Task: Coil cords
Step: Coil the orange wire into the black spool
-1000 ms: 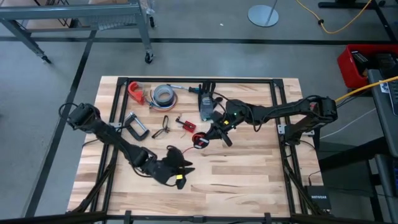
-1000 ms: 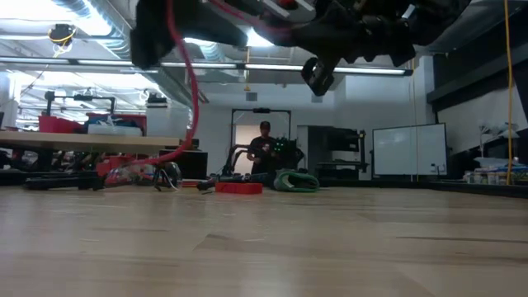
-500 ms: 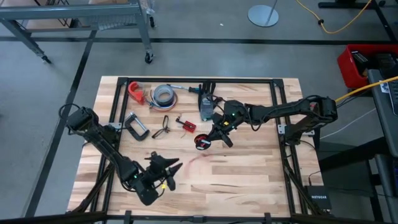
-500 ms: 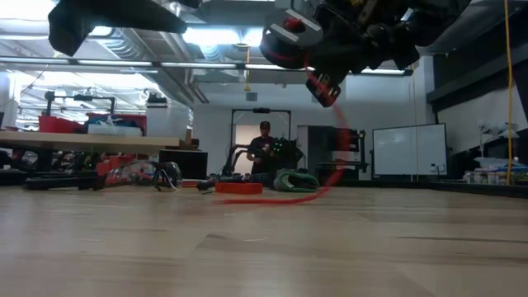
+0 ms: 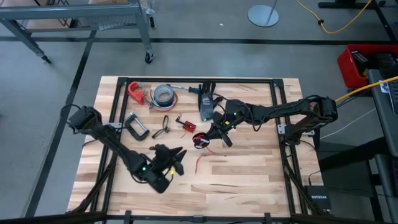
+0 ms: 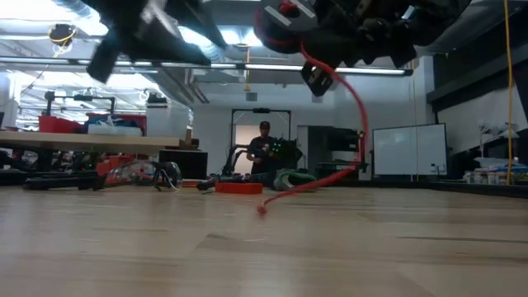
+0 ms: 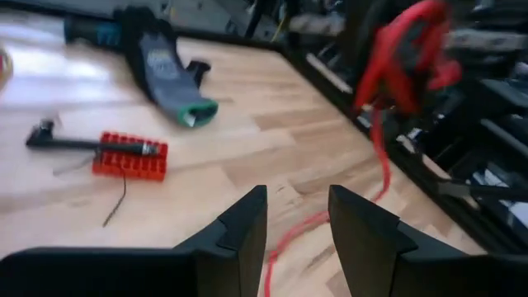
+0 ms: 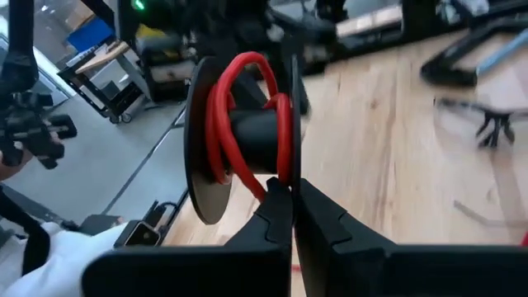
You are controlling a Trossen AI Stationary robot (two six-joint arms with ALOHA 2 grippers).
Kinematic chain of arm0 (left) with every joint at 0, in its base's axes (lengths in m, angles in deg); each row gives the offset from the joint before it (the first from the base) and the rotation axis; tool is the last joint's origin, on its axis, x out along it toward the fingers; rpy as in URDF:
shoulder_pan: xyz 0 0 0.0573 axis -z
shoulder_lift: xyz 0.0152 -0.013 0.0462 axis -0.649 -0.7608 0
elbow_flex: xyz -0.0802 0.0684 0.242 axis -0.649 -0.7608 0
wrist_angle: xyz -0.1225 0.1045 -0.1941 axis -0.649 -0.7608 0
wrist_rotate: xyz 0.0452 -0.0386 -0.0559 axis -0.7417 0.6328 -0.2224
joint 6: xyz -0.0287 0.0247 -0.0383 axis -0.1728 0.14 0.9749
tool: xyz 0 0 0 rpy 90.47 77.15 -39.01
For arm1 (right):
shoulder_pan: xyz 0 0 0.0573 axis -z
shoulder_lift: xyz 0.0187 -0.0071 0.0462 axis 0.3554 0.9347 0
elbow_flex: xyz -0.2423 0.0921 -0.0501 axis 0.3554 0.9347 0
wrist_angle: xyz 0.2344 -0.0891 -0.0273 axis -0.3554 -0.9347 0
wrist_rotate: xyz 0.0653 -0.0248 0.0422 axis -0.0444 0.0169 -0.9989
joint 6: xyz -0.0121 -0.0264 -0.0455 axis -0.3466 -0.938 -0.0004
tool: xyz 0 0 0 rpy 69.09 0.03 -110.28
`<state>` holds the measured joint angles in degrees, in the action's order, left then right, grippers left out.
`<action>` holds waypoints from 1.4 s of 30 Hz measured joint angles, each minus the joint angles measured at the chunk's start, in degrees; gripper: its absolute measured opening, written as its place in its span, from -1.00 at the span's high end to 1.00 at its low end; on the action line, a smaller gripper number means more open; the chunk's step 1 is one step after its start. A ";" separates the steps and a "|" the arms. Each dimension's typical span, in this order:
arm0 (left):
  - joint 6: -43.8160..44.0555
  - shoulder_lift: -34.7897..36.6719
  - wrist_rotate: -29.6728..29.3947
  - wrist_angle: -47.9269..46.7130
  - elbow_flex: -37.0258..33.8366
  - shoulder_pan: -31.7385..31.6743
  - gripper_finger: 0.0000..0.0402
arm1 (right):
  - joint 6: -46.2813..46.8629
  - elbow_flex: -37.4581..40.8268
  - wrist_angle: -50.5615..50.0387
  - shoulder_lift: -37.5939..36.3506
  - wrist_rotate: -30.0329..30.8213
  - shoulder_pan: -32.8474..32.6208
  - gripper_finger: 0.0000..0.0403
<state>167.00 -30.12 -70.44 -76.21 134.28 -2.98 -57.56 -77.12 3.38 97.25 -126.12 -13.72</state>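
Right wrist view, right pincer [image 8: 294, 191] clenched on rim of red cord's spool, left pincer [image 7: 297, 216] released.

Bright, even overhead light (ceiling glare in low view), motion-blurred wrist views.

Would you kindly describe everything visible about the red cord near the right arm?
The red cord is thin, flexible and looks plastic-coated. Several turns are wound on a small dark spool with round flanges, held off the table at the shut right pincer. The unwound tail hangs from the spool in a curve, and its free end lies on the wooden table near the middle. The open left pincer is close to that tail but not gripping it.
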 joint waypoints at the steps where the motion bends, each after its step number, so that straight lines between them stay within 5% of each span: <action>1: 1.25 -0.08 1.36 -0.26 0.00 -0.88 0.39 | -0.56 0.00 0.76 0.00 0.19 0.01 0.99; 11: 1.02 -2.75 12.93 2.66 -0.07 -7.81 0.39 | -2.75 0.00 6.53 0.00 7.22 0.07 0.99; 20: -24.48 -2.75 13.23 19.34 -0.02 -9.46 0.56 | -3.24 -0.04 15.14 0.00 10.96 0.02 0.99; 42: -33.14 -2.72 14.49 23.32 -0.02 -12.34 0.37 | -2.81 -0.04 20.54 0.02 18.16 -1.86 0.99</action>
<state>133.86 -32.84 -55.95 -52.90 134.26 -15.32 -60.37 -77.16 23.92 97.27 -107.96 -15.59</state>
